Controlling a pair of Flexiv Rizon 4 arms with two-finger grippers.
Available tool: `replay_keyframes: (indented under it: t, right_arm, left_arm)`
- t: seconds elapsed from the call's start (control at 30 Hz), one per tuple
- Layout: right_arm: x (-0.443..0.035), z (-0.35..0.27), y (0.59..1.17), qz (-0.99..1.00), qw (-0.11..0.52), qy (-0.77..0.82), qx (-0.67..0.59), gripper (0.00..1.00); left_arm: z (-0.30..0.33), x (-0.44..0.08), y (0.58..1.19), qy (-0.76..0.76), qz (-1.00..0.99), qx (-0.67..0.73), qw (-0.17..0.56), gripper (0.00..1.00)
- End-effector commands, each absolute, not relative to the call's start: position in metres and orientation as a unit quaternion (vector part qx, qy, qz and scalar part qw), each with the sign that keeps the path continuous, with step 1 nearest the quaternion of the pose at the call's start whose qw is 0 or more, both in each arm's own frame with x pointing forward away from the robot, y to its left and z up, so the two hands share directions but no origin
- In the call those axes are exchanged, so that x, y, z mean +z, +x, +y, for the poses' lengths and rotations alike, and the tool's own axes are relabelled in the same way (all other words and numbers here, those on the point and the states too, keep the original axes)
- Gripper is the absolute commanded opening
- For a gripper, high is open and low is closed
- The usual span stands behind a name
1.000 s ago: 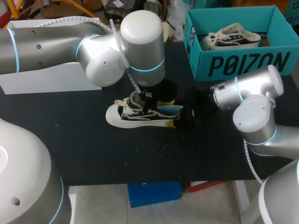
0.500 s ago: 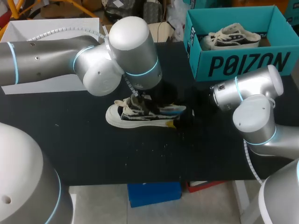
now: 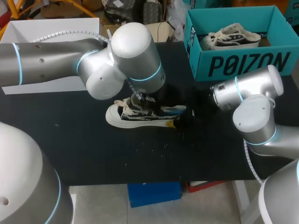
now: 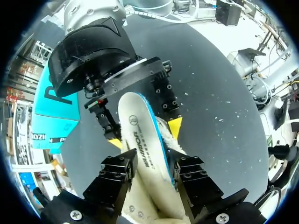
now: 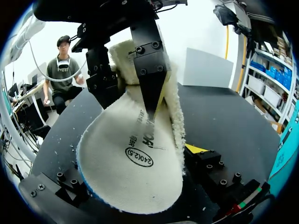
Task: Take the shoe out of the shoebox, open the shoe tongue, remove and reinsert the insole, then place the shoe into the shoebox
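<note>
Our left jaws are part open around the insole (image 4: 140, 140), flanking its pale fleecy length from both sides just above the shoe (image 3: 140, 115). The shoe rests in the middle of the black desk (image 3: 93, 154), toe toward our left. It is well apart from the teal shoebox (image 3: 243, 65) at the far right, where another shoe (image 3: 231, 38) lies. Our right jaws stand at the heel with the insole between them; whether they grip it we cannot tell.
</note>
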State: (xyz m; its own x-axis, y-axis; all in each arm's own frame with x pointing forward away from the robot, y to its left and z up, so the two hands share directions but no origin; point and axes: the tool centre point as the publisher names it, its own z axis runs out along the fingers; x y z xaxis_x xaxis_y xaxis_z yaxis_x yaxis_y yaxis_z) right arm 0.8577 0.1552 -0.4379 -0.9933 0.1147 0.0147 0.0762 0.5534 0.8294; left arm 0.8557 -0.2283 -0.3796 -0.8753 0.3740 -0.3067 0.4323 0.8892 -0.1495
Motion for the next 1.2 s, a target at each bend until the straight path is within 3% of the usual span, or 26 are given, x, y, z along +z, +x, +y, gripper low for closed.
replay_keyframes:
  t: [0.03,0.3,0.4,0.83,1.2]
  right_arm:
    - [-0.44,0.157,0.858,0.882,0.02,0.055,0.468,0.0]
    - [-0.44,0.157,0.858,0.882,0.02,0.055,0.468,0.0]
    - [-0.44,0.157,0.858,0.882,0.02,0.055,0.468,0.0]
    - [-0.44,0.157,0.858,0.882,0.02,0.055,0.468,0.0]
    - [-0.44,0.157,0.858,0.882,0.02,0.055,0.468,0.0]
  left_arm:
    - [-0.239,-0.384,0.862,0.211,0.961,-0.106,0.143,0.4]
    - [-0.25,-0.378,0.868,0.214,0.957,-0.119,0.156,0.31]
    - [-0.251,-0.377,0.868,0.212,0.957,-0.123,0.158,0.0]
    - [-0.245,-0.361,0.829,0.232,0.95,-0.168,0.126,0.0]
    - [-0.266,-0.294,0.781,0.274,0.922,-0.24,0.13,0.0]
